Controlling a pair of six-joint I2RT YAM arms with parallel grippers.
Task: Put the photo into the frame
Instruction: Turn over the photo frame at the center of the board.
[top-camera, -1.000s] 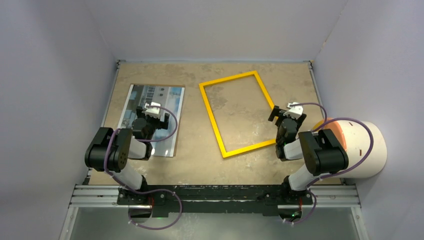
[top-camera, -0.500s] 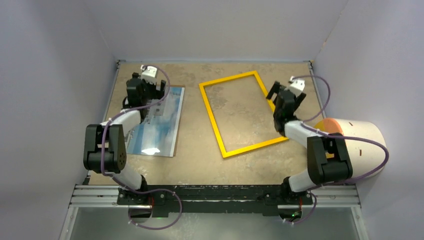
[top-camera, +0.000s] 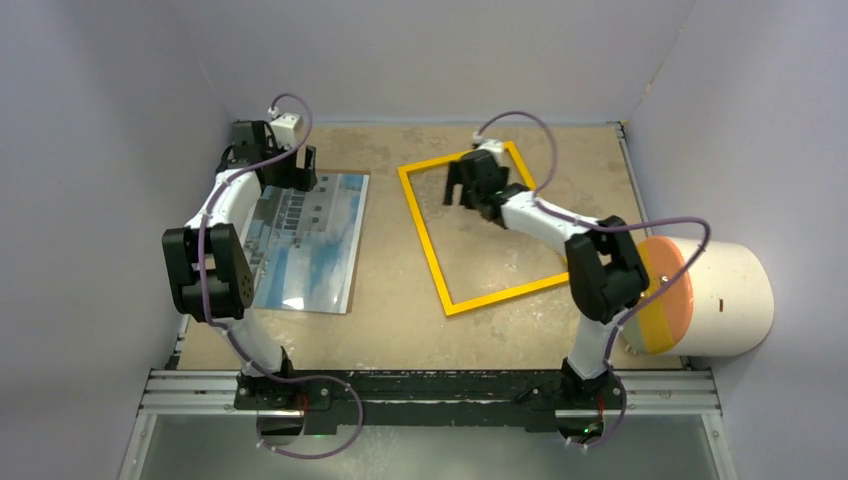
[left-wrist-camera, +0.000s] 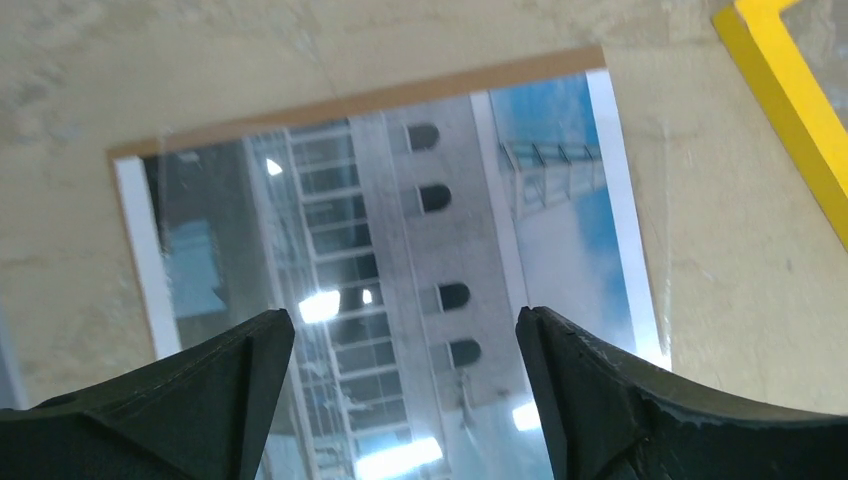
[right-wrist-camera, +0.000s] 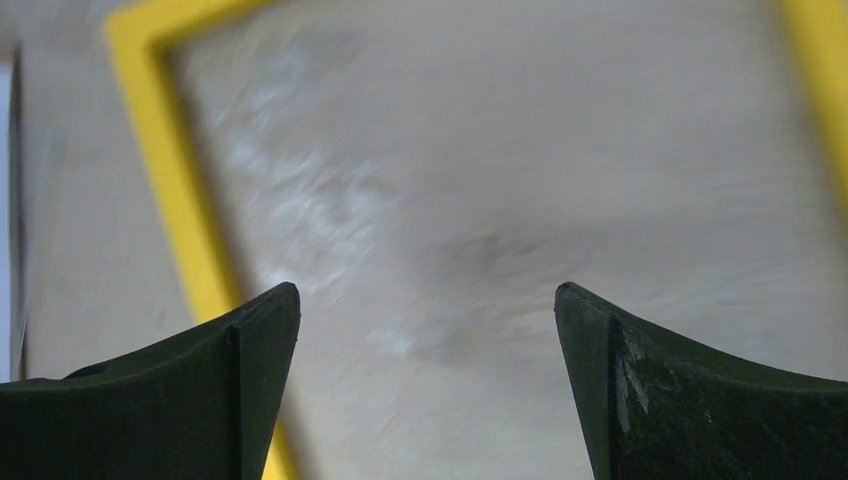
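- photo (top-camera: 305, 240) lies flat, picture side up, on a brown backing board (left-wrist-camera: 350, 100) at the left of the table (top-camera: 390, 330)
- frame (top-camera: 425, 240) lies flat right of the photo, near it but apart, with bare table inside
- left gripper (top-camera: 290, 172) is over the photo's far edge — jaws spread wide, holding nothing
- right gripper (top-camera: 463, 190) is over the frame's far-left inner area — jaws wide apart, empty

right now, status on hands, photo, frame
Left hand open over photo. Right hand open over frame. Photo lies beside frame, not in. Nothing between them.
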